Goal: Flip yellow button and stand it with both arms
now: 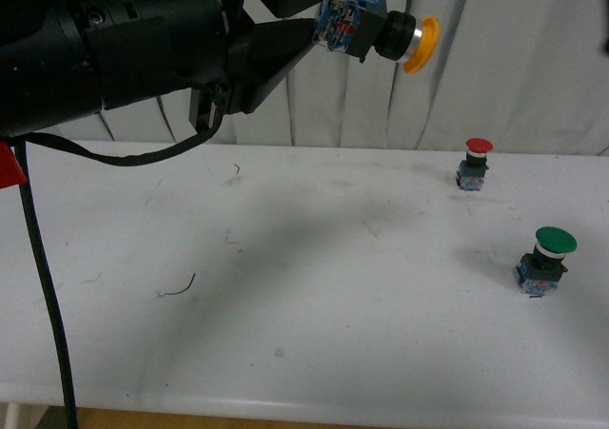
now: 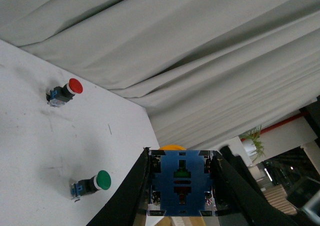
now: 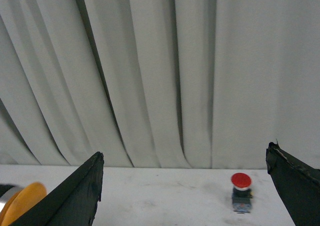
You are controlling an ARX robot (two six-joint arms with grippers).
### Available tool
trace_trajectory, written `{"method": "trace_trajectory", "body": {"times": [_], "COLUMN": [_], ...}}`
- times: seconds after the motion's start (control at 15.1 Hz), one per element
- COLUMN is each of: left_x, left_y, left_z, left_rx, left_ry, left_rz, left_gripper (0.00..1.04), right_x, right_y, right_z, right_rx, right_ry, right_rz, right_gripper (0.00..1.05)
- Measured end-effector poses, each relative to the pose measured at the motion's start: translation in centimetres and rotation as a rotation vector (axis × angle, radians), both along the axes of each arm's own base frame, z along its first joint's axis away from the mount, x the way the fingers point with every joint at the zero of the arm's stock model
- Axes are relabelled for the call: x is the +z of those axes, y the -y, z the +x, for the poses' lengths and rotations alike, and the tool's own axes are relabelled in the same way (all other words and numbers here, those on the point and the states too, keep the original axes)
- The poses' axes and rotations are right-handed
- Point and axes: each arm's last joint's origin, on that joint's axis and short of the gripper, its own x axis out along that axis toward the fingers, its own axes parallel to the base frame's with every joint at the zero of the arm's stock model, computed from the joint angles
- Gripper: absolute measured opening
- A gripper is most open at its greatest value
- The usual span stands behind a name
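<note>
My left gripper (image 1: 328, 29) is shut on the yellow button (image 1: 381, 34) and holds it high above the table, lying sideways with its yellow cap pointing right. In the left wrist view the button's blue base (image 2: 181, 181) sits clamped between the two black fingers, with the yellow cap peeking out behind it. My right gripper (image 3: 185, 186) is open and empty, its fingers wide apart. The yellow cap (image 3: 17, 201) shows at the edge of the right wrist view.
A red-capped button (image 1: 475, 163) stands at the back right of the white table (image 1: 304, 286); a larger green-capped button (image 1: 545, 260) stands nearer on the right. Both also show in the left wrist view, red (image 2: 64, 92) and green (image 2: 92, 183). Grey curtains hang behind.
</note>
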Motion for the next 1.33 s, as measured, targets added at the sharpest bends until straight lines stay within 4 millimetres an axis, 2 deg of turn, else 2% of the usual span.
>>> {"method": "trace_trajectory", "body": {"times": [0.07, 0.13, 0.27, 0.33, 0.4, 0.53, 0.73, 0.93, 1.13, 1.33], "left_x": [0.4, 0.8, 1.0, 1.0, 1.2, 1.3, 1.3, 1.3, 1.4, 1.4], "left_y": [0.1, 0.2, 0.2, 0.3, 0.4, 0.5, 0.6, 0.6, 0.6, 0.5], "left_z": [0.0, 0.0, -0.1, -0.1, -0.2, -0.3, -0.3, -0.3, -0.3, -0.3], "left_rx": [-0.002, -0.003, -0.003, 0.004, 0.002, -0.003, -0.004, -0.003, -0.003, 0.002], "left_ry": [0.011, 0.024, 0.03, 0.026, 0.03, 0.036, 0.04, 0.042, 0.042, 0.043], "left_rz": [-0.001, -0.002, -0.004, -0.003, -0.005, -0.003, -0.003, -0.003, -0.003, -0.004], "left_gripper": [0.3, 0.3, 0.3, 0.3, 0.3, 0.3, 0.3, 0.3, 0.3, 0.3], "right_x": [0.1, 1.4, 3.8, 3.7, 2.9, 0.5, -2.3, -2.7, -2.0, -2.2], "right_y": [-1.2, -2.2, -3.2, -3.4, -3.4, -3.2, -3.5, -4.0, -5.2, -6.0], "right_z": [2.9, 4.3, 4.2, 3.8, 3.4, 3.5, 4.4, 5.2, 5.6, 5.5], "right_rx": [0.034, 0.079, 0.2, 0.277, 0.36, 0.511, 0.587, 0.605, 0.655, 0.674], "right_ry": [-0.032, -0.005, 0.066, 0.062, 0.025, -0.159, -0.41, -0.489, -0.51, -0.542], "right_rz": [0.018, 0.056, 0.163, 0.231, 0.326, 0.527, 0.865, 1.054, 1.119, 1.145], "right_gripper": [0.98, 0.98, 0.98, 0.98, 0.98, 0.98, 0.98, 0.98, 0.98, 0.98]}}
